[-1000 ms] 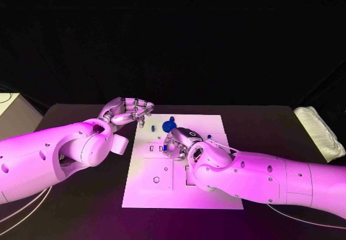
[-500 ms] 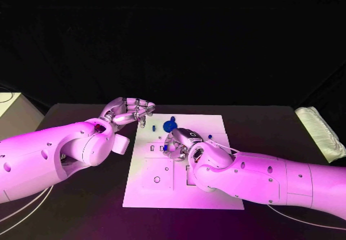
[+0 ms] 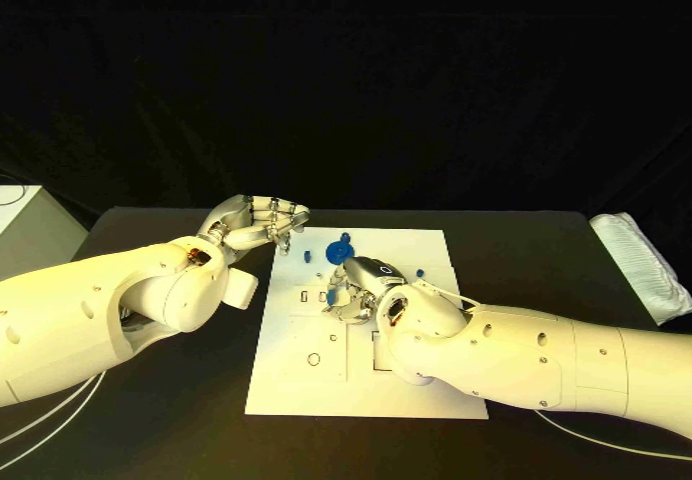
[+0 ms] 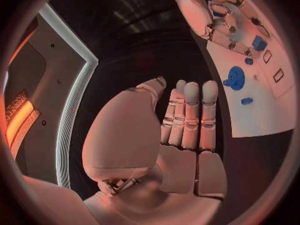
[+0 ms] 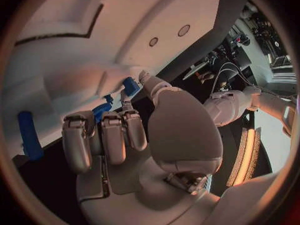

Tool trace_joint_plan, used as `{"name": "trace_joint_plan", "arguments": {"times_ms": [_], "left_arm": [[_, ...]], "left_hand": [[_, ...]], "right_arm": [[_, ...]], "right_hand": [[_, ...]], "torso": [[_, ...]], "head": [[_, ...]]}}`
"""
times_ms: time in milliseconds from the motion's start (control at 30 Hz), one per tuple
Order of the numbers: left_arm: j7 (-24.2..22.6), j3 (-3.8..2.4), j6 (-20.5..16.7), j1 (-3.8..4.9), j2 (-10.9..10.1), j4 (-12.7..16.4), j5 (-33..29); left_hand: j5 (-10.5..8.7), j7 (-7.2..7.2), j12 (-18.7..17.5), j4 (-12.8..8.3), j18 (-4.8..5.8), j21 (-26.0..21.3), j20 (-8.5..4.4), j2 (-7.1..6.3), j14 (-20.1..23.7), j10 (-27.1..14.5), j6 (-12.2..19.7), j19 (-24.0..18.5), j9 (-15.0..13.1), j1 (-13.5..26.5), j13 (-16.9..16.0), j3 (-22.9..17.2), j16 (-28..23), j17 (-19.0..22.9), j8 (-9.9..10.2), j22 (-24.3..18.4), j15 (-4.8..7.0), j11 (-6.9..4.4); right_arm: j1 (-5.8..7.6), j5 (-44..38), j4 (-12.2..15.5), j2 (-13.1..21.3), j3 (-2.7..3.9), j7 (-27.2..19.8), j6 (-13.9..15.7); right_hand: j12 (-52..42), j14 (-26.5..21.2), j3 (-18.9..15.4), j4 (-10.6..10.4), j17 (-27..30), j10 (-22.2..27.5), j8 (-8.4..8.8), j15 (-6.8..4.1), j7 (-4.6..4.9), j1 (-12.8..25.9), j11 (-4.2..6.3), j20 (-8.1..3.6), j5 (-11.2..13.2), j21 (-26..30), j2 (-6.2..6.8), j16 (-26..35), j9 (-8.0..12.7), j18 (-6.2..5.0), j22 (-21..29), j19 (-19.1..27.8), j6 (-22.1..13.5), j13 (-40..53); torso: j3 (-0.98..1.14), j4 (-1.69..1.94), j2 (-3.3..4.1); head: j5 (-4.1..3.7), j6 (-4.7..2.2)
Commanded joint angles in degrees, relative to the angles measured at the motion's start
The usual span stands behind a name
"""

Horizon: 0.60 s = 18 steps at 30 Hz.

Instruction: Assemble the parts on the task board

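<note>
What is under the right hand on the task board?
The right hand rests over the task board; the right wrist view shows a blue part at its fingertips. Board slots beneath the palm are covered.

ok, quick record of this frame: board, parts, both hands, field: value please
board: white plate mid-table
left hand: at the board's far left corner, fingers together and straight, holds nothing
right hand: over the board's middle, pinches a blue part
loose parts: round blue piece and smaller blue bits on the far end of the board
side item: white pad at the table's right edge
</note>
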<state>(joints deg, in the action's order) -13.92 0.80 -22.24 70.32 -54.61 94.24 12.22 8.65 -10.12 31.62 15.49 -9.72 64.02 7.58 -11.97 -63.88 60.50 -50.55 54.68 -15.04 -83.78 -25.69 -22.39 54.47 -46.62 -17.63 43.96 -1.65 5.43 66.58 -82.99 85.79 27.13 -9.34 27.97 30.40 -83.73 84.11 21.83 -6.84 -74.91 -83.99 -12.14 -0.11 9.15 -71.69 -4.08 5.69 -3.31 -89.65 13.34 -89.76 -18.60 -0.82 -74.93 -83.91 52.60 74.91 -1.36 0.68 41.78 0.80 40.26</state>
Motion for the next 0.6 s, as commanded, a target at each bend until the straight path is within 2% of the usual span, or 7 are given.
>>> {"name": "trace_joint_plan", "arguments": {"times_ms": [33,167,200,300,333,367,600], "left_arm": [[0.31,-0.03,1.07,0.03,0.09,-0.1,0.62],[1.78,-0.03,1.07,0.03,0.21,-0.54,2.77],[2.62,-0.03,0.9,0.03,0.27,-0.7,3.72],[6.6,-0.02,1.15,0.04,0.56,-1.36,6.84],[7.67,-0.03,1.69,0.05,0.64,-1.55,7.57],[10.0,-0.03,3.32,0.05,0.82,-1.98,9.39],[24.47,-0.07,13.08,0.44,2.49,-4.61,22.95]], "left_hand": [[0.03,0.01,0.38,0.37,0.23,0.23,0.16,0.04,-0.35,-0.36,0.6,0.18,-0.05,-0.33,-0.06,0.09,0.05,0.02,-0.21,-0.04,-0.12,-0.02],[-0.04,-0.07,0.86,0.67,0.4,0.88,0.25,-0.16,-0.93,-0.44,0.95,0.78,-0.09,0.19,-0.27,0.4,0.79,-0.89,-0.33,0.89,-0.21,0.08],[-0.06,0.0,1.76,0.77,0.5,1.44,0.28,-0.2,-1.7,-0.03,0.98,1.33,-0.19,0.54,-0.7,0.67,1.66,-1.84,-0.58,1.63,-0.16,-0.02],[0.03,0.87,7.33,0.83,1.23,4.72,-0.17,0.31,-4.87,0.81,-0.48,4.97,-1.55,4.01,-3.82,2.6,4.68,-5.1,-3.18,5.96,0.72,-0.7],[0.06,1.0,8.65,0.68,1.32,5.11,-0.33,0.85,-9.38,0.81,-0.55,5.36,-1.9,5.38,-4.6,3.02,10.67,-11.66,-3.76,6.42,0.64,-0.89],[0.25,1.54,11.24,0.78,1.59,6.17,-0.61,1.11,-16.43,1.04,-1.58,6.58,-2.93,6.43,-6.12,3.58,21.35,-23.16,-5.47,7.91,1.06,-1.36],[0.5,3.36,18.92,1.2,3.31,11.74,-1.9,2.35,-20.08,1.14,-1.31,13.7,-9.35,8.56,-11.08,4.01,27.97,-31.0,-12.11,16.56,2.45,-2.96]], "right_arm": [[-0.05,0.17,0.85,0.44,0.0,-2.32,1.99],[-0.02,0.2,2.33,1.62,0.06,-3.28,4.11],[0.03,0.22,2.82,2.1,0.12,-3.69,4.92],[0.48,1.92,4.39,4.05,0.45,-6.98,7.16],[0.68,2.77,4.68,4.53,0.52,-8.16,7.41],[1.13,4.77,5.3,5.61,0.66,-10.61,7.72],[4.38,16.86,9.37,13.45,1.32,-20.12,7.18]], "right_hand": [[0.43,5.89,-5.33,-1.23,-15.09,0.0,0.49,0.5,0.03,-1.03,-0.45,0.58,-0.31,-0.35,-0.33,-0.24,0.2,0.82,-15.07,-6.09,-0.96,9.18],[0.61,5.89,-11.98,-3.89,-15.09,0.2,0.71,0.65,0.26,-3.33,-0.62,0.77,-0.43,-0.35,-1.39,-0.24,0.49,0.82,-15.07,-6.09,-1.53,8.99],[0.61,5.89,-14.08,-5.42,-15.09,0.21,0.7,0.67,0.28,-4.58,-0.66,0.81,-0.45,-0.35,-1.64,-0.24,0.59,0.82,-15.07,-6.09,-1.56,8.97],[0.44,5.89,-15.0,-6.4,-15.09,0.06,0.69,0.69,0.29,-5.75,-0.66,0.82,-0.47,-0.35,-1.89,-0.24,0.65,0.82,-15.07,-6.09,-1.54,9.1],[0.38,5.89,-14.92,-6.59,-15.09,0.0,0.54,0.65,0.22,-6.59,-0.61,0.79,-0.46,-0.35,-2.3,-0.24,0.62,0.82,-15.07,-6.09,-1.3,9.14],[0.35,5.89,-14.31,-6.46,-15.09,-0.02,0.37,0.58,0.14,-7.87,-0.53,0.75,-0.44,-0.35,-3.04,-0.24,0.59,0.82,-15.07,-6.09,-1.04,9.16],[0.89,5.89,-12.65,-6.02,-15.09,0.52,0.13,0.48,0.12,-10.09,-0.46,0.63,-0.38,-0.35,-4.55,-0.24,0.62,0.82,-15.07,-6.09,-0.9,8.7]], "torso": [[0.03,0.04,-0.01],[0.02,-0.07,-0.09],[0.01,-0.09,-0.13],[0.01,-0.21,-0.28],[0.0,-0.24,-0.33],[-0.04,-0.19,-0.36],[0.02,-0.29,-1.13]], "head": [[0.1,-0.15],[0.24,-0.19],[0.3,-0.22],[0.45,-0.18],[0.45,-0.17],[0.36,-0.2],[0.69,0.66]]}}
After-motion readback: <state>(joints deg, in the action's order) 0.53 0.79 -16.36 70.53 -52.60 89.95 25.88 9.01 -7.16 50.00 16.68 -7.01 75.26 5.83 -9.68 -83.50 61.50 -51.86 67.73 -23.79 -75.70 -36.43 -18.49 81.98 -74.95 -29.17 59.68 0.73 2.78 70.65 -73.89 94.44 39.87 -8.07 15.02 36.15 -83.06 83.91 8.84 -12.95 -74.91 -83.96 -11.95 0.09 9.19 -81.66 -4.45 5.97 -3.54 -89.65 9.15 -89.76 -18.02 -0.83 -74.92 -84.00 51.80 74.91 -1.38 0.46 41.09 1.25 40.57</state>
